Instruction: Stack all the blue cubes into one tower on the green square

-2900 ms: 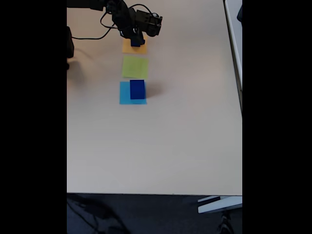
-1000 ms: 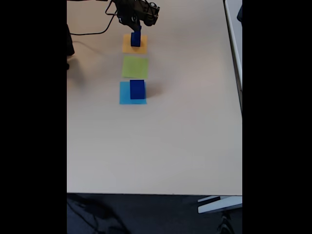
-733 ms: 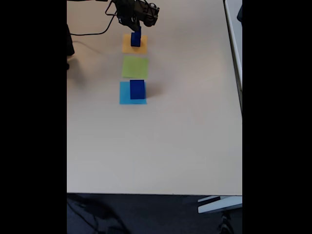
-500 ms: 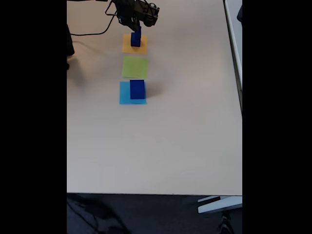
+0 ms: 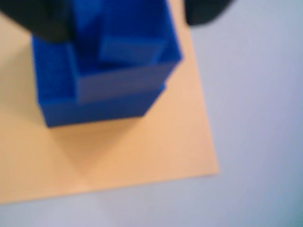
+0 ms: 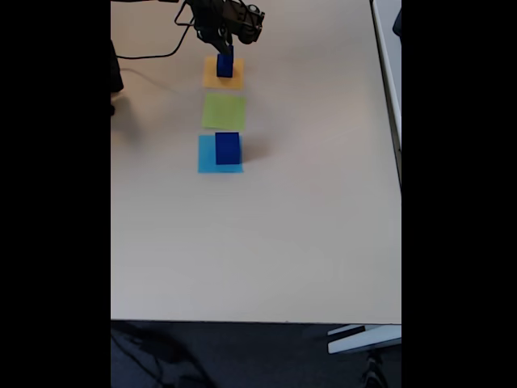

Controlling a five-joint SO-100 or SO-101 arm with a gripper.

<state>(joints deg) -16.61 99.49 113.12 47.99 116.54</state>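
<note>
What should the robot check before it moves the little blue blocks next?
1. Small blue cubes stacked on the orange square: ok.
2. Pincer right at the stack's top: ok.
3. Pincer closed on a cube: not ok, it is opening.
4. Green square bare and ready: ok.
5. Large blue cube on the green square as base: not ok, it stands on the light-blue square.

- The gripper (image 6: 225, 50) now sits farther back over the orange square (image 6: 212, 78) than 2.9 s ago.
- The small blue cubes (image 6: 225, 63) now show as a taller stack below it.
</note>
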